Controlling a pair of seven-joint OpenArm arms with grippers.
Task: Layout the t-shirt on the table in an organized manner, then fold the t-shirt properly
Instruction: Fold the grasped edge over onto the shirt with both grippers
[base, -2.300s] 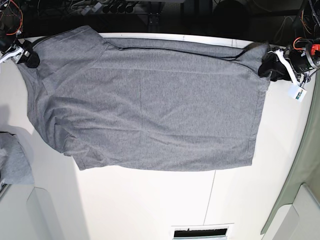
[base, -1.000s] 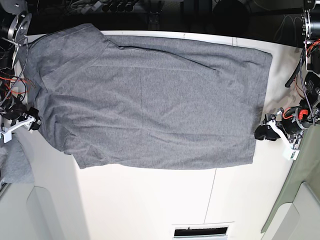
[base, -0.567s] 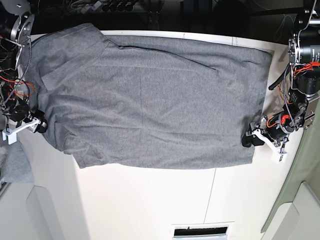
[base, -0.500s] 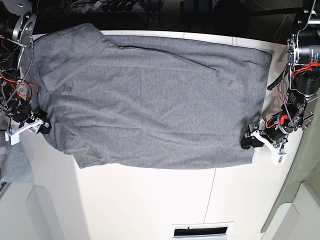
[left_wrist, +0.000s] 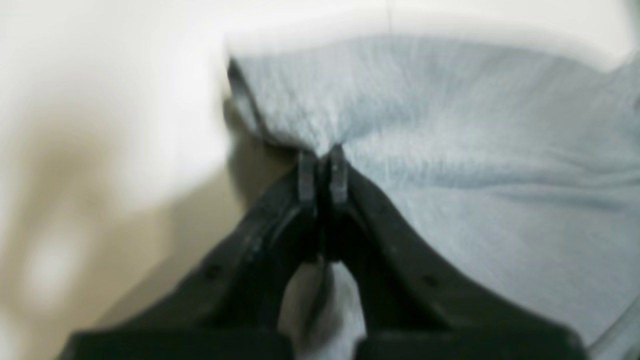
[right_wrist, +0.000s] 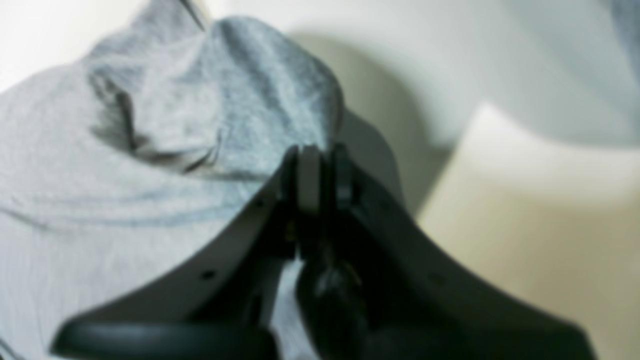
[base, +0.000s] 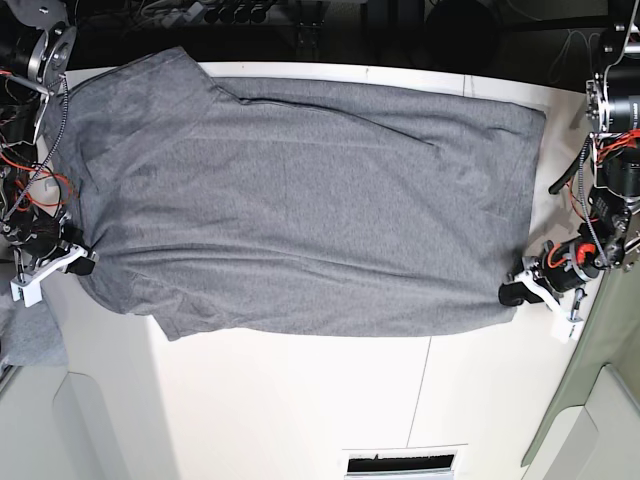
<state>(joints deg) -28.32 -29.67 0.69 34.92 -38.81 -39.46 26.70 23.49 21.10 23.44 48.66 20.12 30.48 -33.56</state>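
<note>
Grey cotton covers the upper half of the table (base: 300, 400): the t-shirt (base: 300, 200) lies flat, its long axis running from 9 o'clock to 3 o'clock in the base view. Each arm sits at one end of that axis, on the near long edge. The left gripper (base: 515, 293) is clenched on the hem corner toward 4 o'clock — cloth pinched between its tips in the wrist view. The right gripper (base: 82, 265) is clamped on the sleeve-side edge toward 8 o'clock. From both sets of jaws the body of the shirt spreads toward 12 o'clock — so the likely fold carries this edge that way.
</note>
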